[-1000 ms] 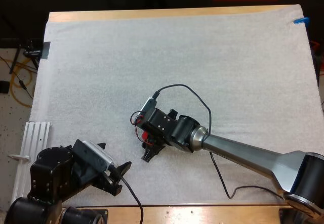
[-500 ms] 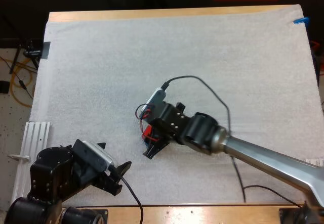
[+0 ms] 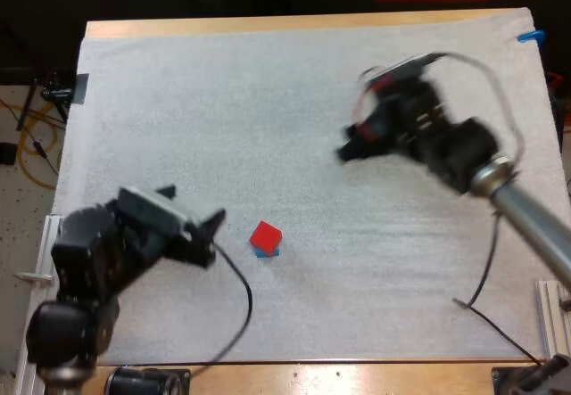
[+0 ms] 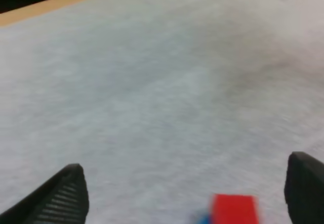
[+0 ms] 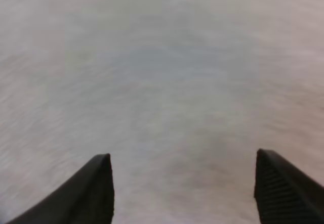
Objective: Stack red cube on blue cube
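— Where is the red cube?

— The red cube (image 3: 266, 234) sits on top of the blue cube (image 3: 265, 251). They are on the white mat (image 3: 312, 83), left of its middle and nearer its near edge than its far one. In the high view the red one covers nearly all of the blue. A thin blue strip peeps out on the near side.

— And from the left wrist?

— There the red cube (image 4: 234, 210) is seen from the side, with a bit of the blue cube (image 4: 204, 219) low beside it. The pair stands on the mat ahead of the left gripper (image 4: 186, 162). Its fingers (image 4: 63, 196) are spread wide. The cubes are closer to one finger than to the other and touch neither.

— How does that look from above?

— The left gripper (image 3: 194, 206) is near the cubes, on the side toward the mat's left edge, with bare mat between them.

— And the right arm?

— The right gripper (image 3: 346, 152) is well apart from the cubes, over the far right part of the mat. From the high view I cannot tell how its fingers stand. The right wrist view settles it — the right gripper (image 5: 182, 154) has its fingers (image 5: 91, 188) set wide apart over bare mat, clear of any thing.

— What carries the mat?

— The wooden table (image 3: 268, 26), a strip of which runs along the mat's far edge.
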Robot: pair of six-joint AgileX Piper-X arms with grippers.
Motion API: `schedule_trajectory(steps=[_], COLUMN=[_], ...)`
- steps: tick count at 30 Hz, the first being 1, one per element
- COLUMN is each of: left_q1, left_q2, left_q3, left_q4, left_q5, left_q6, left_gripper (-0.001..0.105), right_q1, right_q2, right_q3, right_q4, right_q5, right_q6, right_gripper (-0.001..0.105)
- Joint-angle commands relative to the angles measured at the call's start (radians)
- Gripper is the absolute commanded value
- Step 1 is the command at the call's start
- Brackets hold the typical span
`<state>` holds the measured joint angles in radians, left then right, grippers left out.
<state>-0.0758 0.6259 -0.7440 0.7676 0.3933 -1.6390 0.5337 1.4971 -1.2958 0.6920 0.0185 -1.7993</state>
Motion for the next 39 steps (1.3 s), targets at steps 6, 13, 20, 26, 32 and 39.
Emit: schedule_trajectory(steps=[6, 13, 20, 26, 32, 39], left_q1=[0.166, 0.173, 0.173, 0.173, 0.148, 0.149], left_q2=[0.037, 0.032, 0.004, -0.112, -0.277, -0.520], left_q3=[-0.049, -0.096, -0.103, -0.103, -0.082, -0.020], left_q4=[-0.046, -0.045, -0.021, -0.004, 0.035, 0.111], left_q5=[0.002, 0.000, 0.000, -0.002, -0.020, -0.024], left_q6=[0.003, 0.005, 0.005, 0.005, 0.005, 0.005], left_gripper=[0.076, 0.076, 0.076, 0.076, 0.076, 0.076], right_q1=[-0.272, -0.540, -0.670, -0.654, -0.576, -0.508], right_q2=[-0.103, -0.247, -0.425, -0.654, -0.889, -1.186], right_q3=[-0.004, -0.004, 0.043, 0.215, 0.395, 0.559], right_q4=[0.050, 0.148, 0.153, 0.158, 0.158, 0.167], right_q5=[-0.027, -0.103, -0.112, -0.113, -0.113, -0.113], right_q6=[-0.017, -0.101, -0.121, -0.135, -0.136, -0.054], right_gripper=[0.058, 0.058, 0.058, 0.058, 0.058, 0.058])
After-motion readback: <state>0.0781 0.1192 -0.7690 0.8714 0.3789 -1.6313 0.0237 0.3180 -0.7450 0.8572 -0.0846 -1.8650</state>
